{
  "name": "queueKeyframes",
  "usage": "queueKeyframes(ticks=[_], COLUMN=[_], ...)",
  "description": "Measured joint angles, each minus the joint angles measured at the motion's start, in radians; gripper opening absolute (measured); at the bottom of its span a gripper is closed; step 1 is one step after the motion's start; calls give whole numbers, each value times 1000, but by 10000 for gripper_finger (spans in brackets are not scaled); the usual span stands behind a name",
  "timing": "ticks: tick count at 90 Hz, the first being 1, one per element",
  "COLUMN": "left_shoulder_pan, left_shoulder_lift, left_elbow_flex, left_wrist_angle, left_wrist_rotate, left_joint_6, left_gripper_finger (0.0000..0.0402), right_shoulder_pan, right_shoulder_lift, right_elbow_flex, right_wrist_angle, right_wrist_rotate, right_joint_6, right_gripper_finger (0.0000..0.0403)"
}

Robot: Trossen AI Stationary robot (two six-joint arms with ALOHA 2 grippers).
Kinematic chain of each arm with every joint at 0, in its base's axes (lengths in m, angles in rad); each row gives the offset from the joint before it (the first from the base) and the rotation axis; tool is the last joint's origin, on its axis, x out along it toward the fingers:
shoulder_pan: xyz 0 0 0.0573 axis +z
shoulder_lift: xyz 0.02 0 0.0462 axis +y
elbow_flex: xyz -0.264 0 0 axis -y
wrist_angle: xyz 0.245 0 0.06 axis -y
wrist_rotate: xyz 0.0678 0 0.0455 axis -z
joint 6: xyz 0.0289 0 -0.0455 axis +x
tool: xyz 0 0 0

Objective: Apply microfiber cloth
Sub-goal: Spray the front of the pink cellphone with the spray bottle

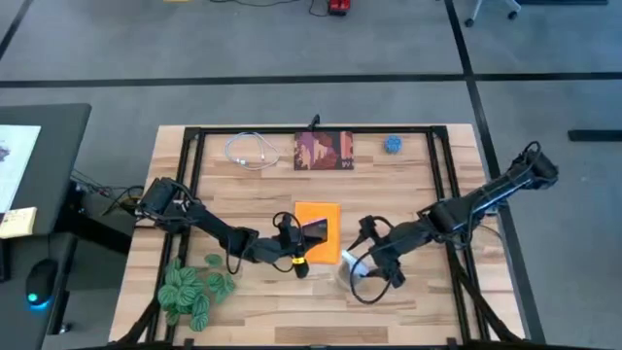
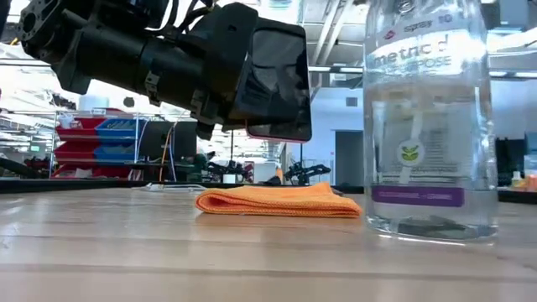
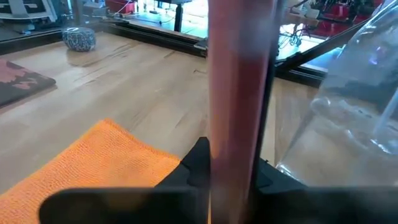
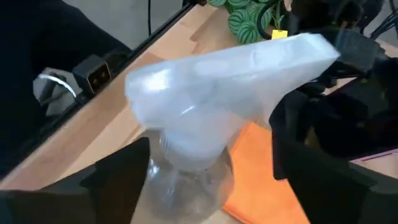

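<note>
The orange microfiber cloth (image 1: 318,216) (image 2: 277,201) lies folded and flat on the table's middle. Just above it my left gripper (image 1: 296,251) (image 3: 233,171) is shut on a black smartphone (image 2: 273,80) with a reddish rim. To the right a clear spray bottle (image 2: 428,126) (image 1: 350,270) stands on its base. My right gripper (image 1: 374,264) (image 4: 211,177) is open. Its fingers stand on either side of the bottle's neck, below the white trigger head (image 4: 230,68). Whether they touch the neck I cannot tell. My left gripper pinches the smartphone between its two fingers (image 3: 198,163), one on each flat face near one end (image 3: 239,149). It reaches in level from the table's left. The phone stands on edge, slightly tilted, lifted clear above the cloth.
At the far side lie a dark red-brown printed square (image 1: 324,151), a coiled white cable (image 1: 251,151) and a small blue object (image 1: 393,144). A green leafy plant (image 1: 194,287) sits near the front left. Black frame rails (image 1: 194,185) border the work area.
</note>
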Motion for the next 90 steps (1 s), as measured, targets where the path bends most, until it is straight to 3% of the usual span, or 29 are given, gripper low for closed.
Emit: queueKeyframes(ticks=[12, 33, 54, 78, 90], left_shoulder_pan=[0, 0, -4, -22, -51], left_shoulder_lift=[0, 0, 0, -129, -200], left_elbow_flex=[0, 2, 90, 137, 138], left_wrist_angle=[0, 12, 7, -261, -311], left_wrist_rotate=[0, 5, 0, -9, -46], left_joint_6=[0, 2, -2, -149, -184], left_gripper_finger=[11, 11, 11, 11, 11], right_shoulder_pan=[-7, -9, -14, -7, 13], right_shoulder_lift=[20, 70, 128, 129, 130], right_elbow_flex=[-1, -1, 0, -1, -1], right_wrist_angle=[16, 156, 203, 243, 251], right_wrist_rotate=[0, 0, 0, 5, 42], right_joint_6=[-53, -104, -53, 124, 142], right_gripper_finger=[396, 385, 384, 381, 381])
